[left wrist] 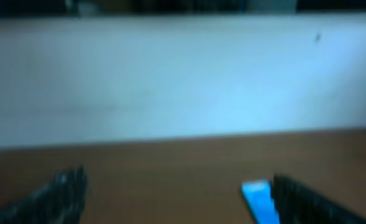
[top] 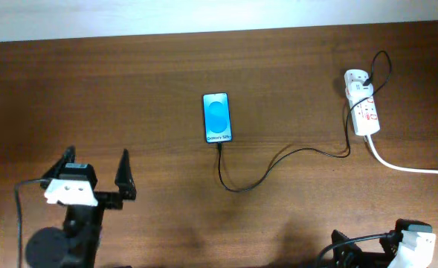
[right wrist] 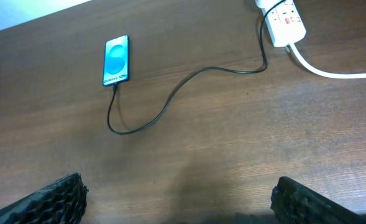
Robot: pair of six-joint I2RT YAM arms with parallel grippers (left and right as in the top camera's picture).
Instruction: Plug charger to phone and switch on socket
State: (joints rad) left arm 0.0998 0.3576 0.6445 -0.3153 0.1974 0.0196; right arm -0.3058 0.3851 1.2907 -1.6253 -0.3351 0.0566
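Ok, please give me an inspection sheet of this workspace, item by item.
Surface: dark brown wooden table.
Job's things: phone flat at mid-table, screen lit blue; socket at far right, switch state cannot be told.
Clutter: nothing seen.
End effectors: left end effector and right end effector both open, holding nothing.
Cables: charger loops from socket to the phone's lower edge; thick white cord leaves rightward.
Surroundings: white wall behind.
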